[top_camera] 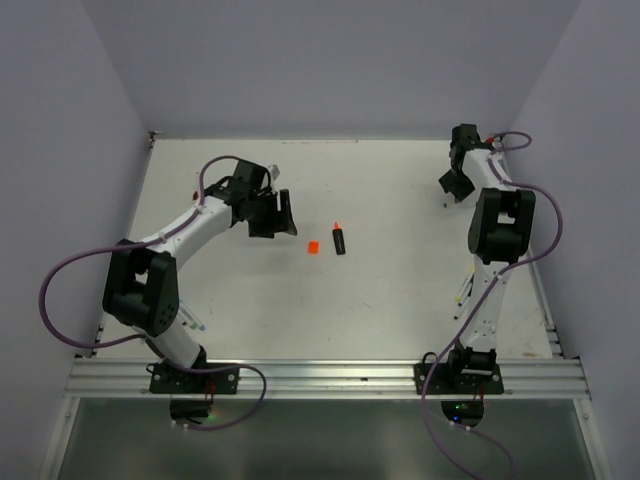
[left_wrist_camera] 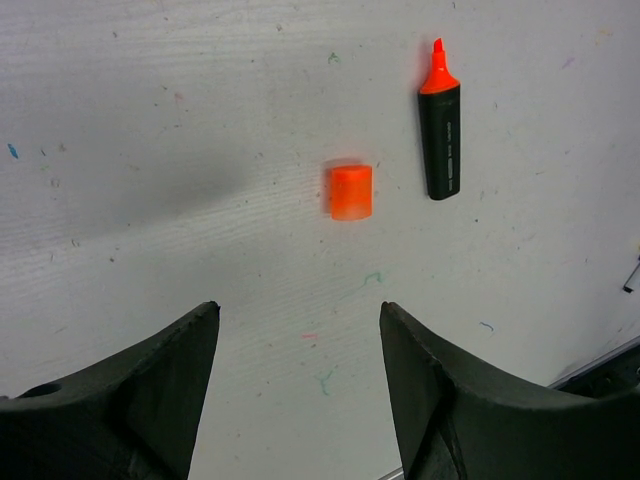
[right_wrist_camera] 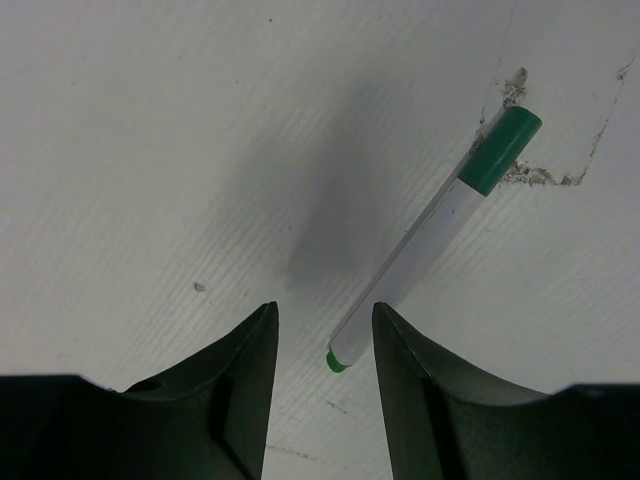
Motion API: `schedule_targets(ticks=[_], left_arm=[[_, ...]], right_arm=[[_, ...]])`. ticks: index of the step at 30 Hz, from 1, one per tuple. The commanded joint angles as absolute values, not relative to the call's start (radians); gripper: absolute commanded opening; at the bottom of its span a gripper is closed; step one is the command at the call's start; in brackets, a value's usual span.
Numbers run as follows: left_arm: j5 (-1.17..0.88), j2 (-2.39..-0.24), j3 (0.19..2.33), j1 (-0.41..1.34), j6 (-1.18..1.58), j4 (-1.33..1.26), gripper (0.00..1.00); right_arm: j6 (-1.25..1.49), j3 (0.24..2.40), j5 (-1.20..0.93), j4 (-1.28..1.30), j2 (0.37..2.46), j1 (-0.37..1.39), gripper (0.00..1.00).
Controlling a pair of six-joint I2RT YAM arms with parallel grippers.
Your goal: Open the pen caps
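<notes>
Right tool (right_wrist_camera: 322,318), jaws apart, hangs over the tail of a pen (right_wrist_camera: 415,255) near the far right corner of the surface (right_wrist_camera: 150,120); grip the white barrel, leaving its green cap (right_wrist_camera: 502,148) free. Left tool (left_wrist_camera: 298,320) open, empty.

No words or numbers can be read anywhere. The black marker (left_wrist_camera: 441,140) on the worktop (left_wrist_camera: 150,120) has small grey print along its side, but it is too tiny to make out.

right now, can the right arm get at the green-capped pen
Probably yes: the right gripper is open right over the green-capped pen, whose tail end lies between its jaws, with nothing in the way.
</notes>
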State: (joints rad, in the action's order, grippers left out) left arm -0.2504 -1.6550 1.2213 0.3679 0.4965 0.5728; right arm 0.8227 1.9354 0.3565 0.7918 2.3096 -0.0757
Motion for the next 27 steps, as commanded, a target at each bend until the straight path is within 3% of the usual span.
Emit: schedule_targets(ticks=[1, 27], left_arm=[[-0.255, -1.649, 1.259, 0.371, 0.468, 0.595, 0.69], [-0.288, -1.646, 1.246, 0.371, 0.457, 0.584, 0.69]], right_arm=[[0.819, 1.885, 0.33, 0.726, 2.29, -0.077, 0.46], [0.746, 1.899, 0.359, 0.755, 2.194, -0.092, 0.47]])
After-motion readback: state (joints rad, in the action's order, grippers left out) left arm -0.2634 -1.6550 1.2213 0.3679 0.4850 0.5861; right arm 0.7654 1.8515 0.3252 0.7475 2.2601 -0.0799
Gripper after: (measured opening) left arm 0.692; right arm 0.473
